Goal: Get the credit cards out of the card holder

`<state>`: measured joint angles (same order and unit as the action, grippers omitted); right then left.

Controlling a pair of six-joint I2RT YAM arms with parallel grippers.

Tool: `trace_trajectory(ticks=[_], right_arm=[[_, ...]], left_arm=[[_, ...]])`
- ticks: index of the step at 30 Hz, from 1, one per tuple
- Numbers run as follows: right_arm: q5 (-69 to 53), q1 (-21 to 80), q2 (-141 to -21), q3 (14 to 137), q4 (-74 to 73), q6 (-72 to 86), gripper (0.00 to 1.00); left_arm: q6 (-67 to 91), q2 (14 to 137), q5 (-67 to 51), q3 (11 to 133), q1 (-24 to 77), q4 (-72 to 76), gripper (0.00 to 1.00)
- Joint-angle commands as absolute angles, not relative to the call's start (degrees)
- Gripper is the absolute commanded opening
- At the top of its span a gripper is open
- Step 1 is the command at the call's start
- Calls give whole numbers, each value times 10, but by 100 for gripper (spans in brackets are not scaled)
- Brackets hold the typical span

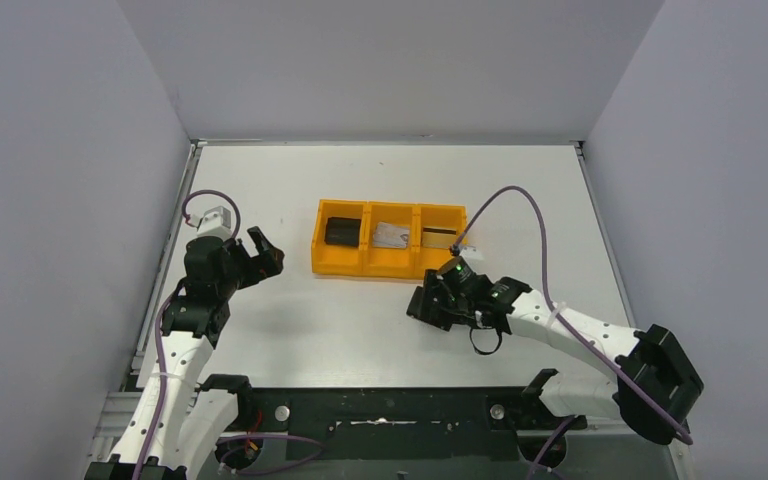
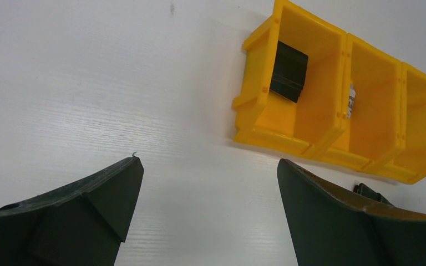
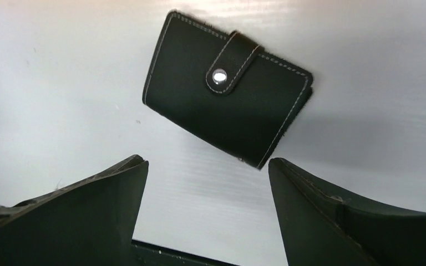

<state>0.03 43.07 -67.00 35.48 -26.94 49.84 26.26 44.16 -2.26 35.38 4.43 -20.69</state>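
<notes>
Presently the snapped-shut black card holder (image 3: 227, 102) lies flat on the worktop (image 3: 61, 83) at the orange tray's (image 1: 390, 266) near side, before the right fingers (image 3: 89, 216), spread and empty. The left fingers (image 2: 77, 216), left of the tray, are likewise spread. It is likely light, stiff and slick: pinch its long edges, clear of the snap tab (image 3: 234, 61).

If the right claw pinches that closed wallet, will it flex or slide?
Wallet lies flat and thin, so probably light and hard to get under. Stitched soft-looking cover suggests some flex. The fastened snap tab should keep it from flopping open; it may slide on the smooth table.
</notes>
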Motion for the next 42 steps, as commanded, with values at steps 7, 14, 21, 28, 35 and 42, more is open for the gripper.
trace_trajectory(ticks=[7, 14, 21, 28, 35, 42], right_arm=[[244, 443, -786, 472, -353, 476, 84], [188, 429, -811, 459, -231, 393, 86], [72, 396, -820, 435, -151, 319, 88], [27, 419, -830, 394, -121, 355, 85], [16, 526, -822, 397, -97, 405, 79], [105, 631, -858, 492, -163, 444, 79]], left_arm=[[254, 438, -31, 358, 42, -177, 94], [254, 439, -30, 358, 42, -177, 95], [254, 439, -29, 357, 42, -177, 94], [254, 442, -29, 358, 42, -176, 94], [254, 446, -34, 360, 42, -175, 94], [255, 445, -33, 362, 42, -179, 95]])
